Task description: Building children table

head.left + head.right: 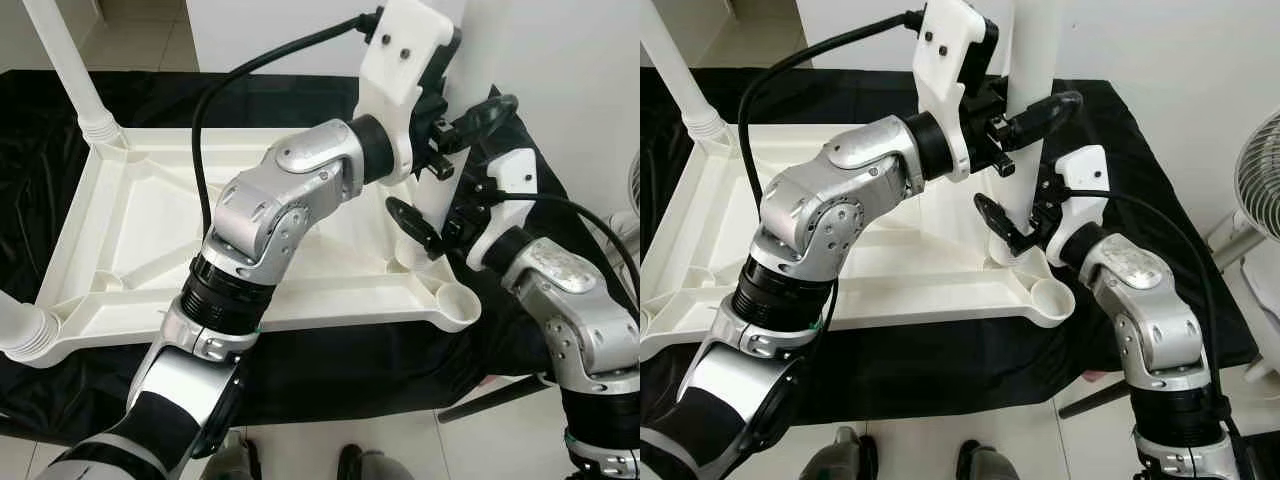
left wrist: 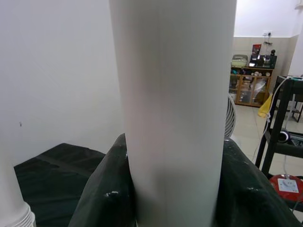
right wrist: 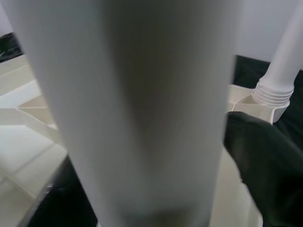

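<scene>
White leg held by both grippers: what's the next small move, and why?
Probably shift the white leg over to the empty near right corner socket on the upturned tabletop. Left gripper grips it high, right gripper near the base; it stands upright but not yet above the socket.

A: Where do the two eye views look from?

B: From the robot's head, forward and down onto the upturned white tabletop (image 1: 150,215) on black cloth (image 1: 940,365). They share nearly the whole scene; the right eye sits a little further right and takes in a fan (image 1: 1258,175).

A: And the wrist views?

B: Both sit very close to the upright white leg (image 2: 173,109). The left wrist camera faces it with a room beyond; the right wrist camera faces it lower down, toward the far corner's fitted leg (image 3: 279,71).

A: What do all four share?

B: That upright leg.
</scene>
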{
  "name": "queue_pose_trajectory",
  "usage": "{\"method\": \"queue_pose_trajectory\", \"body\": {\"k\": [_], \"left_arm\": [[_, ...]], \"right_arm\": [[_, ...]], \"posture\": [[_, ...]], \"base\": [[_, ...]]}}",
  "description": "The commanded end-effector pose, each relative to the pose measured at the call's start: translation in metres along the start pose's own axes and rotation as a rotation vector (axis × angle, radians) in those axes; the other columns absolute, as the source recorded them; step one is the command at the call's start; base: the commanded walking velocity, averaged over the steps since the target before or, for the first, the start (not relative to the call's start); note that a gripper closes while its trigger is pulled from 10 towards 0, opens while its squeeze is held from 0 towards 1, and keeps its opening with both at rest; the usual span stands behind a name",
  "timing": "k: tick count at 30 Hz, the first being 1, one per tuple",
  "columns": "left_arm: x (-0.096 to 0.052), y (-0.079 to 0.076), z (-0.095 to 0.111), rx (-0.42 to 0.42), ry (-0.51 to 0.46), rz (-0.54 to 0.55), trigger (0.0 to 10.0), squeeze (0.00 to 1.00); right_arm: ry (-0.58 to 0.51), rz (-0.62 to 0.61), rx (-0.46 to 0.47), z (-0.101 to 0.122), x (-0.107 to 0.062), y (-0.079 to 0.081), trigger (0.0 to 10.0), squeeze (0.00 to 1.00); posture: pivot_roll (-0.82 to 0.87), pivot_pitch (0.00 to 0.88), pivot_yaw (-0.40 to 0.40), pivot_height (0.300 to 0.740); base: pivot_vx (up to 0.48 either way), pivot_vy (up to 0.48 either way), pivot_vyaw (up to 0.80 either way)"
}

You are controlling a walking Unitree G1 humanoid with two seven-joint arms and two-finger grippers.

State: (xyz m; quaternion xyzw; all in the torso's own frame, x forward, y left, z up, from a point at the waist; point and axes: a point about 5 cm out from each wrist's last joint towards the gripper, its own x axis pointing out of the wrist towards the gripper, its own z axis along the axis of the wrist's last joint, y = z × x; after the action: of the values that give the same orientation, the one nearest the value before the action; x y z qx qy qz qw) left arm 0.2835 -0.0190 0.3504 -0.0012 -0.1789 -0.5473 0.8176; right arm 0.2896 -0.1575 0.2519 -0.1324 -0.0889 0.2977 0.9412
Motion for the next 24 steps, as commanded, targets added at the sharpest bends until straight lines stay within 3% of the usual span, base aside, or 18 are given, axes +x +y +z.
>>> {"method": "queue_pose_trajectory", "body": {"k": [1, 2, 3, 4, 6, 7, 9, 10, 18, 19, 21, 22, 24], "left_arm": [[0.0010, -0.0049, 0.0064, 0.028, -0.031, 0.019, 10.0, 0.00], [0.0014, -0.0053, 0.0065, 0.033, -0.033, 0.021, 10.0, 0.00], [0.0015, -0.0055, 0.0066, 0.036, -0.035, 0.022, 10.0, 0.00], [0.0016, -0.0057, 0.0065, 0.038, -0.036, 0.024, 10.0, 0.00], [0.0016, -0.0058, 0.0065, 0.040, -0.037, 0.024, 10.0, 0.00], [0.0017, -0.0058, 0.0068, 0.039, -0.038, 0.024, 10.0, 0.00], [0.0018, -0.0058, 0.0072, 0.041, -0.040, 0.024, 10.0, 0.00], [0.0019, -0.0057, 0.0075, 0.045, -0.041, 0.024, 10.0, 0.00], [0.0025, -0.0070, 0.0088, 0.040, -0.048, 0.014, 10.0, 0.00], [0.0024, -0.0076, 0.0076, 0.000, -0.050, 0.011, 10.0, 0.00], [0.0023, -0.0076, 0.0068, -0.024, -0.051, 0.011, 10.0, 0.00], [0.0021, -0.0076, 0.0065, -0.060, -0.057, 0.007, 10.0, 1.00], [0.0017, -0.0073, 0.0061, -0.089, -0.061, 0.005, 10.0, 1.00]], "right_arm": [[0.018, 0.016, -0.009, -0.0015, 0.0011, 0.0014, 4.1, 0.00], [0.033, 0.026, 0.000, -0.0038, 0.0021, 0.0026, 2.9, 0.00], [0.044, 0.031, 0.006, -0.0053, 0.0027, 0.0033, 2.9, 0.00], [0.053, 0.033, 0.004, -0.0066, 0.0031, 0.0037, 1.8, 0.00], [0.057, 0.034, 0.001, -0.0074, 0.0034, 0.0038, 1.8, 0.00], [0.068, 0.036, 0.003, -0.0090, 0.0037, 0.0042, 0.9, 0.00], [0.078, 0.037, 0.000, -0.0105, 0.0042, 0.0044, 0.9, 0.00], [0.081, 0.038, -0.003, -0.0111, 0.0047, 0.0043, 0.0, 0.00], [0.087, 0.026, -0.005, -0.0114, 0.0054, 0.0032, 0.0, 0.00], [0.081, -0.007, -0.014, -0.0107, 0.0062, 0.0013, 10.0, 0.00], [0.076, -0.021, -0.017, -0.0103, 0.0066, 0.0005, 10.0, 0.00], [0.067, -0.035, -0.014, -0.0098, 0.0069, -0.0002, 10.0, 0.00], [0.062, -0.046, -0.010, -0.0097, 0.0073, -0.0004, 10.0, 0.00]], "posture": [[0.03, 0.144, -0.059, 0.740], [0.03, 0.143, -0.060, 0.740], [0.03, 0.143, -0.060, 0.740], [0.03, 0.141, -0.059, 0.740], [0.03, 0.141, -0.059, 0.740], [0.03, 0.138, -0.059, 0.740], [0.03, 0.138, -0.059, 0.740], [0.03, 0.136, -0.059, 0.740], [0.02, 0.130, -0.058, 0.740], [0.03, 0.122, -0.061, 0.740], [0.03, 0.122, -0.061, 0.740], [0.03, 0.122, -0.061, 0.740], [0.03, 0.118, -0.058, 0.740]], "base": [[0.000, 0.000, 0.00], [0.000, 0.000, 0.00], [0.000, 0.000, 0.00], [0.000, 0.000, 0.00], [0.000, 0.000, 0.00], [0.000, 0.000, 0.00], [0.000, 0.000, 0.00], [0.000, 0.000, 0.00], [0.000, 0.000, 0.00], [0.000, 0.000, 0.00], [0.000, 0.000, 0.00], [0.000, 0.000, 0.00], [0.000, 0.000, 0.00]]}}
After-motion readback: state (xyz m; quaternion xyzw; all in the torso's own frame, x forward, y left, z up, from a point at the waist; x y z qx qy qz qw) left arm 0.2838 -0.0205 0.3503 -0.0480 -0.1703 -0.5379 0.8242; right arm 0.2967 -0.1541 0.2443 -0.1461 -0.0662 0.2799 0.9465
